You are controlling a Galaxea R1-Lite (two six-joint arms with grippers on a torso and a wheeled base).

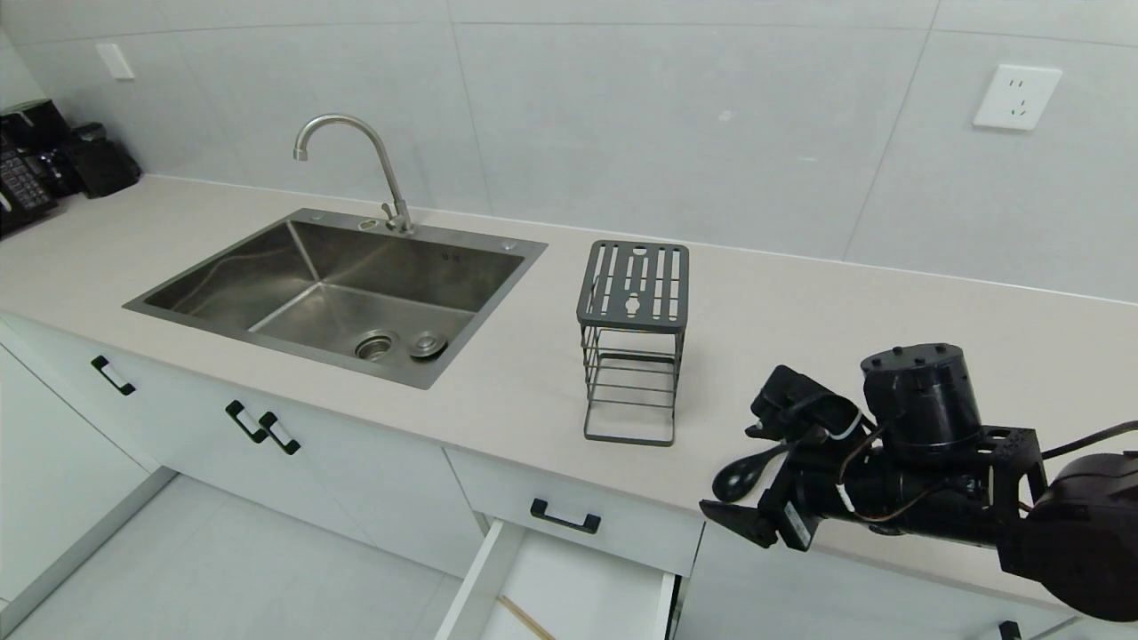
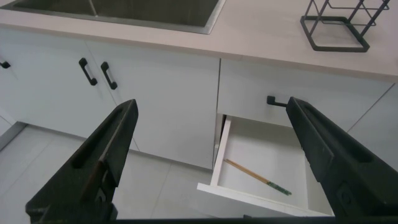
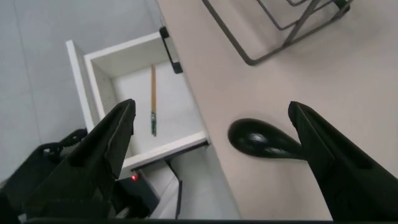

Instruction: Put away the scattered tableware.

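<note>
A black spoon [image 1: 736, 476] [image 3: 260, 139] lies on the counter close to its front edge. My right gripper [image 1: 754, 469] [image 3: 211, 113] stands open just over it, and the spoon's bowl shows between the two fingers without touching either. Below the counter a white drawer [image 2: 217, 163] [image 3: 81, 74] [image 1: 462, 587] is pulled out. A single chopstick [image 2: 257, 177] [image 3: 153, 99] lies in it. My left gripper [image 2: 211, 109] is open and holds nothing, in front of the cabinets and facing the drawer.
A dark wire rack [image 1: 633, 342] [image 2: 336, 28] [image 3: 280, 25] stands on the counter [image 1: 800, 320] behind the spoon. The steel sink [image 1: 222, 307] with its faucet [image 1: 356, 160] is on the left. Black appliances [image 1: 53, 164] sit in the far left corner.
</note>
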